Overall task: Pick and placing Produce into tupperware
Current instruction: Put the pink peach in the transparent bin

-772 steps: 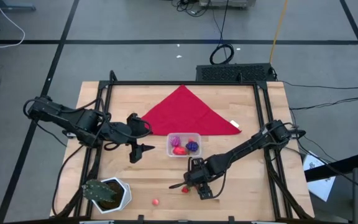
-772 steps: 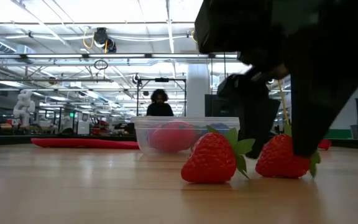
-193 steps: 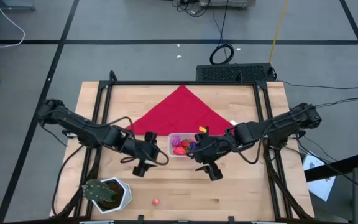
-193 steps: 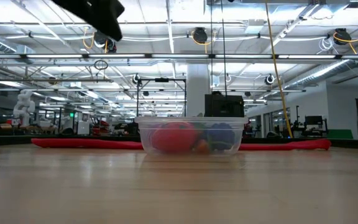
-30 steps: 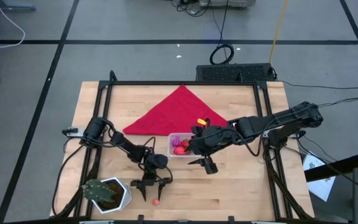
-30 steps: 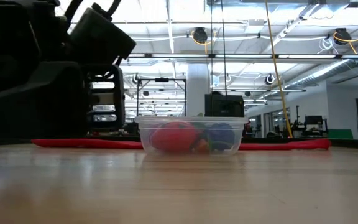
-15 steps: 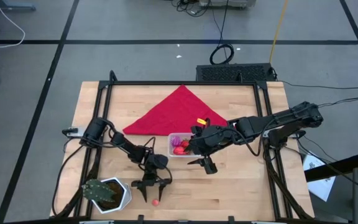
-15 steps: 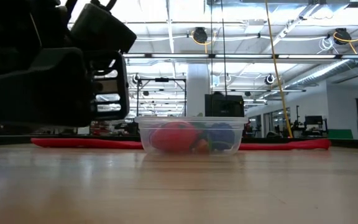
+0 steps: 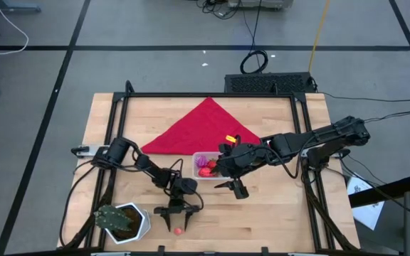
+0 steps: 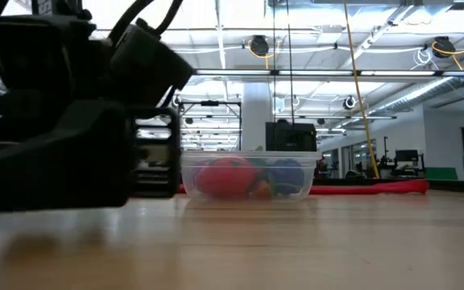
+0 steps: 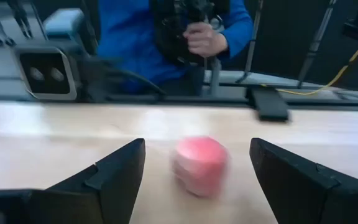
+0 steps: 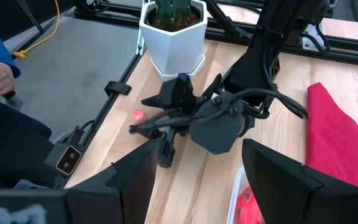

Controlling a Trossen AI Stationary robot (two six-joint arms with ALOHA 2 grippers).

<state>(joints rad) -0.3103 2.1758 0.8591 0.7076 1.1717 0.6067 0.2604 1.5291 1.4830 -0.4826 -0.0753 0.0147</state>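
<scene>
The left claw [image 9: 175, 222] is positioned low over the front part of the wooden surface [image 9: 283, 213], directly above a small red ball [image 9: 178, 230]; in the left wrist view the ball [image 11: 199, 165] lies on the surface between the two dark fingers [image 11: 114, 177], which stand well apart on either side without touching it; the left claw is therefore open and holds nothing. The tupperware [image 9: 203, 166] rests near the middle of the surface, just in front of the red cloth [image 9: 205, 128]; it contains red and purple produce [image 9: 206, 169]; in the low view the tub [image 10: 248, 176] shows a red piece and a dark blue-purple piece through its clear wall. The right claw [image 9: 235, 188] is positioned just beside the tupperware, on its right-hand side toward the front edge; its fingers [image 12: 132, 174] are spread wide in the right wrist view, with nothing between them; the right claw is open and empty. A green plant in a white hexagonal pot [image 9: 123, 222] stands at the front left corner of the surface, near the left claw but apart from it. Beyond the front edge of the surface, the left wrist view shows a person in a blue top [image 11: 166, 31]; one hand [image 11: 201, 38] is raised at chest level.
</scene>
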